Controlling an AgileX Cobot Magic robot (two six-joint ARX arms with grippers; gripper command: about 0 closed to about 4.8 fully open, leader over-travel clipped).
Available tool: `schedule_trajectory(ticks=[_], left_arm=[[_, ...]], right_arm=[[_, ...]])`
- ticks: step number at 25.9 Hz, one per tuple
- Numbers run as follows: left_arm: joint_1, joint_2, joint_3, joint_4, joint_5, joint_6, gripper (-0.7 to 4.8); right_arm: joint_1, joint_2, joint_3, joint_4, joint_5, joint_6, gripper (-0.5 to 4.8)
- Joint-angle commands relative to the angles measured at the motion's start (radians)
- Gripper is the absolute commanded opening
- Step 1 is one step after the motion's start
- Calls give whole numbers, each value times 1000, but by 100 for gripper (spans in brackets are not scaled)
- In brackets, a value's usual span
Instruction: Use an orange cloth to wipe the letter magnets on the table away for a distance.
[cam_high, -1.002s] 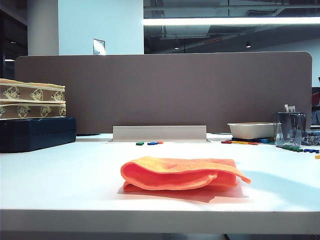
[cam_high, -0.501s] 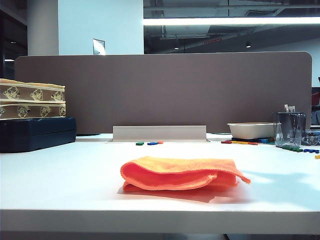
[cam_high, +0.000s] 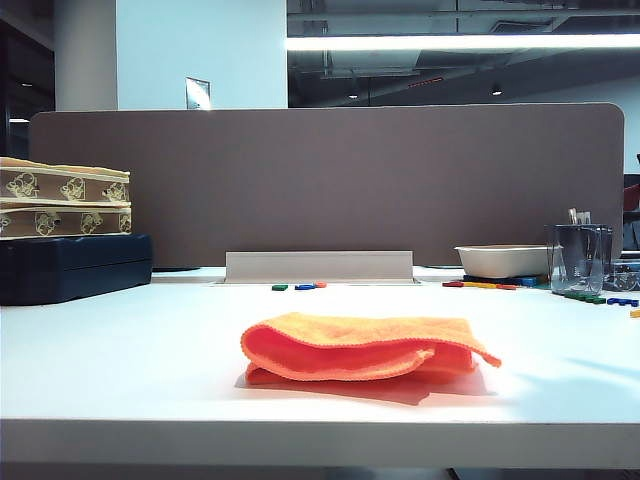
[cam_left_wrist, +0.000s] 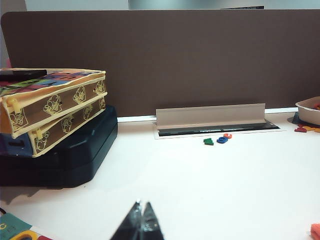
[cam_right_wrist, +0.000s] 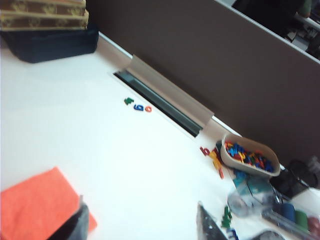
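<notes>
The orange cloth (cam_high: 365, 348) lies folded on the white table (cam_high: 140, 350) near its front edge. Three letter magnets (cam_high: 299, 286), green, blue and orange, sit behind it by the cable slot. Neither gripper shows in the exterior view. In the right wrist view my right gripper (cam_right_wrist: 142, 217) hangs open above the table, one finger (cam_right_wrist: 75, 222) over the orange cloth's (cam_right_wrist: 35, 205) corner, the letter magnets (cam_right_wrist: 138, 106) farther off. My left gripper (cam_left_wrist: 142, 206) is shut and empty, above the table, well short of the letter magnets (cam_left_wrist: 218, 140).
Patterned boxes (cam_high: 62, 205) are stacked on a dark case (cam_high: 75, 265) at the left. A brown divider panel (cam_high: 330, 180) closes the back. At the right stand a white bowl (cam_right_wrist: 248, 156) full of letters, more loose letters (cam_high: 480, 285) and a clear cup (cam_high: 580, 257).
The shadow on the table's right side has thinned and drawn off to the right. The cloth and the magnets lie as before.
</notes>
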Motion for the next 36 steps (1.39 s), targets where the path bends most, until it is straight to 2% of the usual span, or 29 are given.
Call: schedule_trajectory(ticks=[1,8,12,19,29,33,36], left_arm=[[0,0,6,-11,7,-4,-6],[0,0,5,-28,7,-3,-6],[0,0,5,-35,6,-3,-6],[0,0,5,-37,6,-3,-6],[0,0,5,-37,7,-3,-6],[0,0,5,-37,6,-3,-6],[0,0,5,-37,6,-3,-6]], right_arm=[[0,-41,6,-50,7,-5,270],[0,-130,6,-127,33,-2,270],[0,-184,6,-272,95,-2,270],[0,-224,1,-461,96,37,269],[0,-245,-38,-502,81,86,268],[0,-301,-145,-498,63,91,224],[0,-388,-299,-434,59,130,220]])
